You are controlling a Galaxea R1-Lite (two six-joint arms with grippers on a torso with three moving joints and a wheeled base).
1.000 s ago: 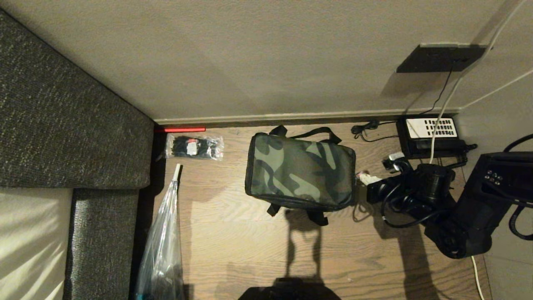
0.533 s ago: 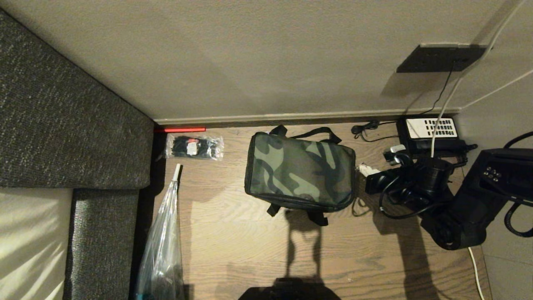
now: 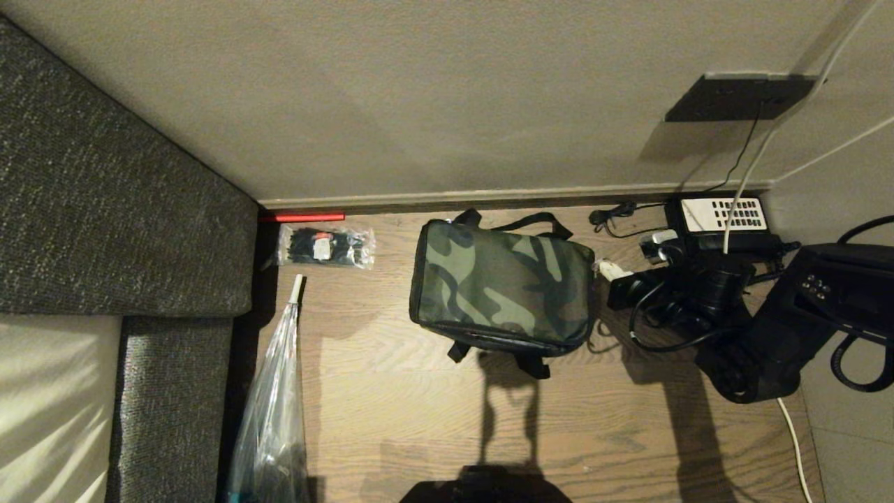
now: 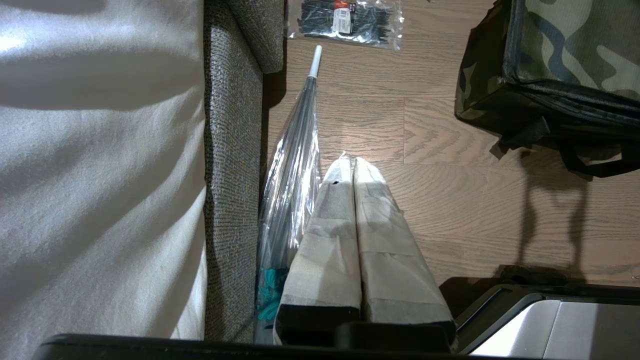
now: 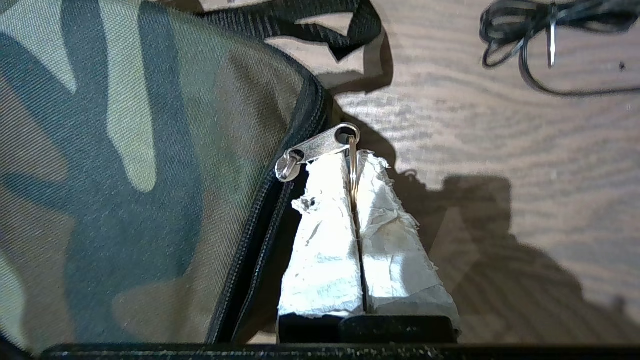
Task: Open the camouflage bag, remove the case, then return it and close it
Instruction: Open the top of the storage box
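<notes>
Pinching zip ring (image 5: 353,167), your right gripper (image 5: 356,159) sits at bag's (image 3: 503,293) right end. Zip line runs along lid edge; pull that way. Bag on floor (image 3: 391,405), partly unzipped. Left gripper (image 4: 353,165) shut, empty, far.

Camouflage bag (image 3: 503,297) left of telephone (image 3: 723,222)

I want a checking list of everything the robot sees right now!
Surface: wooden floor.
Job's things: camouflage bag lying partly unzipped; case not seen.
Clutter: pack of black cable ties; clear folded umbrella; black telephone.
Grippers: right pincer shut on the zipper ring at the bag's corner; left pincer shut, empty, above the floor.
Cables: black coil; white cable up the wall.
Surroundings: grey sofa, beige wall.
</notes>
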